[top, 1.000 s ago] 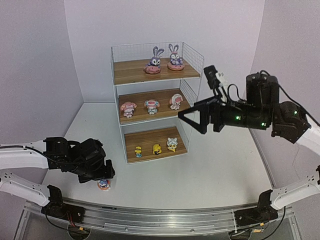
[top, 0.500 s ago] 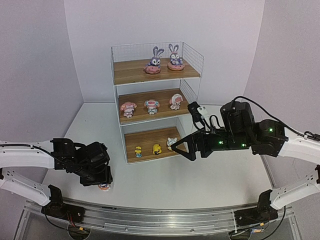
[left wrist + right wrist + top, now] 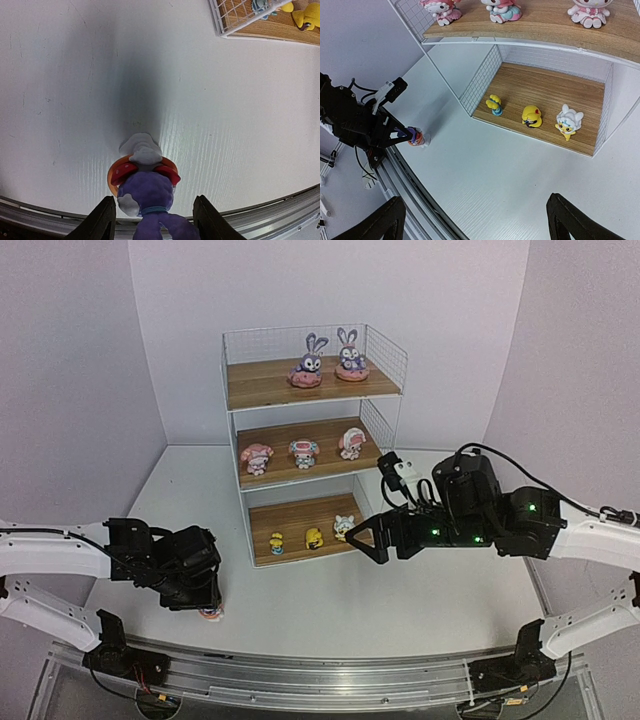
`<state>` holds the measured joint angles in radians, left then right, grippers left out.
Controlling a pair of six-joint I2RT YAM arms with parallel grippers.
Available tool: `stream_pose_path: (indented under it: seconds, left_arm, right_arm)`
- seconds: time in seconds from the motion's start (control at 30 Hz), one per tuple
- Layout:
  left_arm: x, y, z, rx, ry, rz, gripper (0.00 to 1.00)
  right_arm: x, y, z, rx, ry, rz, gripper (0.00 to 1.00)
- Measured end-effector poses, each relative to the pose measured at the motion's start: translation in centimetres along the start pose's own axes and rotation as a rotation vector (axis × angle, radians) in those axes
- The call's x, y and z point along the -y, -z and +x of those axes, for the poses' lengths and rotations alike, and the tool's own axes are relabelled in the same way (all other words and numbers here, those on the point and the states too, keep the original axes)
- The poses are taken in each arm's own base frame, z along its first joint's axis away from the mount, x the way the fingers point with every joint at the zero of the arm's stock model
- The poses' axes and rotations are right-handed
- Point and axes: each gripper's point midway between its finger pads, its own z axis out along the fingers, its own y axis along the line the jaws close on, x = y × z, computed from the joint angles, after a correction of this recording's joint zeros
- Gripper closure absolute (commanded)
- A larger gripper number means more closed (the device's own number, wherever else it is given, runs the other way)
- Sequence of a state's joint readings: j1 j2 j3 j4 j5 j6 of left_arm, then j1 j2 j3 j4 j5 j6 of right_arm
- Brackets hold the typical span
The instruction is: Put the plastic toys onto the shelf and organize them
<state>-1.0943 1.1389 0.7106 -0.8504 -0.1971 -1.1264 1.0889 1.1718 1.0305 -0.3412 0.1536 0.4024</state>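
Observation:
The shelf (image 3: 262, 386) stands at the back. Its top board holds two purple bunnies (image 3: 308, 365), the middle board three pink-and-white figures (image 3: 304, 451), the bottom board three yellowish ones (image 3: 314, 537). A third purple bunny (image 3: 147, 189) on an orange-pink base stands on the table near the front rail; it also shows in the top view (image 3: 210, 613). My left gripper (image 3: 154, 222) is half open and closing, its fingers on either side of this bunny with gaps. My right gripper (image 3: 366, 540) is open and empty, in front of the shelf's bottom tier.
A metal rail (image 3: 300, 675) runs along the table's near edge, close in front of the bunny. The shelf's mesh corner (image 3: 227, 20) shows far off in the left wrist view. The right wrist view shows the bottom board's yellowish toys (image 3: 532, 116) and the left arm (image 3: 355, 125).

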Motion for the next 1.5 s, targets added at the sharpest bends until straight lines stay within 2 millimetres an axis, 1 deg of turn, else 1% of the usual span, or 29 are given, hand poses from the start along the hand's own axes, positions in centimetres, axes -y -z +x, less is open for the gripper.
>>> stream_pose_path:
  seconds: [0.17, 0.33, 0.47, 0.63, 0.73, 0.8, 1.0, 1.1, 1.2, 1.3, 1.4, 1.43, 1.5]
  left_arm:
    - [-0.4, 0.0, -0.2, 0.010, -0.004, -0.022, 0.51]
    - [-0.3, -0.4, -0.3, 0.007, -0.015, -0.057, 0.58]
    - [0.4, -0.3, -0.9, 0.016, -0.025, -0.064, 0.67]
    - [1.0, -0.3, -1.3, 0.016, -0.042, -0.080, 0.83]
    - [1.4, -0.2, -1.7, 0.024, -0.047, -0.086, 0.91]
    - [1.5, -0.1, -1.9, 0.032, -0.052, -0.091, 1.00]
    - [1.8, 0.0, -1.8, 0.022, -0.073, -0.076, 1.00]
    - [2.3, 0.2, -1.4, -0.004, -0.097, -0.044, 1.00]
    - [4.0, 0.9, -0.9, -0.034, -0.151, 0.055, 1.00]
    - [6.6, 2.2, -0.4, -0.065, -0.221, 0.207, 1.00]
    - [10.1, 4.0, 0.5, -0.096, -0.315, 0.404, 1.00]
    - [11.2, 4.7, 0.7, -0.103, -0.350, 0.469, 1.00]
    - [12.8, 5.7, 1.1, -0.108, -0.410, 0.567, 1.00]
  right_arm:
    - [0.4, -0.8, 0.6, -0.018, -0.005, 0.018, 0.05]
    - [0.7, -1.5, 1.2, -0.037, -0.010, 0.034, 0.05]
    - [1.0, -1.8, 1.5, -0.044, -0.013, 0.047, 0.05]
    - [1.3, -2.5, 2.0, -0.061, -0.014, 0.062, 0.05]
    - [1.5, -2.9, 2.3, -0.071, -0.013, 0.070, 0.05]
    - [1.5, -3.0, 2.4, -0.076, -0.013, 0.073, 0.05]
    - [1.5, -3.3, 2.7, -0.088, -0.001, 0.071, 0.05]
    - [0.7, -3.4, 3.1, -0.113, 0.038, 0.020, 0.06]
    - [-1.9, -3.6, 4.5, -0.181, 0.125, -0.144, 0.07]
    - [-4.9, -3.9, 7.1, -0.285, 0.223, -0.356, 0.06]
    - [-6.8, -4.4, 9.6, -0.369, 0.306, -0.493, 0.06]
    - [-7.3, -4.6, 10.3, -0.388, 0.330, -0.527, 0.06]
    - [-8.1, -4.8, 11.2, -0.409, 0.379, -0.581, 0.05]
